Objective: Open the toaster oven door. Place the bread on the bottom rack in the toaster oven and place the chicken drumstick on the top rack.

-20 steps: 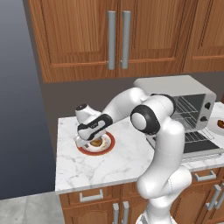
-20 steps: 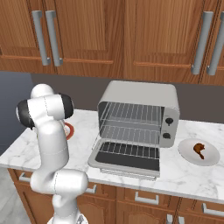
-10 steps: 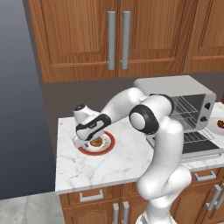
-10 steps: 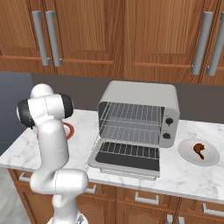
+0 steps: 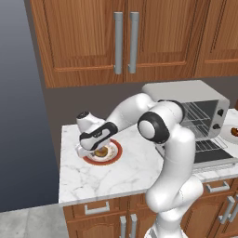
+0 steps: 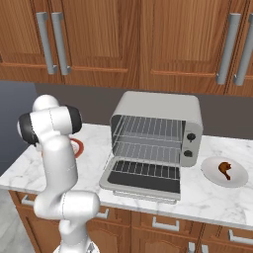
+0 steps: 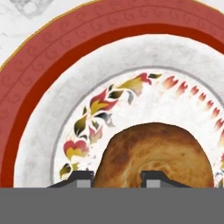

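Note:
The bread (image 7: 153, 148), a round golden-brown bun, lies on a red-rimmed plate (image 7: 43, 78) at the counter's left end. My gripper (image 5: 95, 151) is down on that plate (image 5: 116, 155), over the bread (image 5: 102, 152). In the hand view the gripper (image 7: 118, 179) has its tips a little apart with the bun's top between them; contact cannot be made out. The toaster oven (image 6: 158, 104) stands with its door (image 6: 143, 179) folded down flat, and the top rack (image 6: 148, 129) and bottom rack (image 6: 146, 150) are bare. The chicken drumstick (image 6: 225, 169) rests on a white plate (image 6: 239, 178) right of the oven.
Wooden cabinets (image 5: 125, 37) hang above the counter. The oven's open door (image 5: 216, 158) juts toward the counter's front edge. My own arm (image 5: 162, 125) arches across between the oven and the red-rimmed plate. Bare marble (image 5: 107, 179) lies in front of that plate.
The fingers have drawn closer together over the bread. The hand has sunk slightly onto the plate; the oven and drumstick are unmoved.

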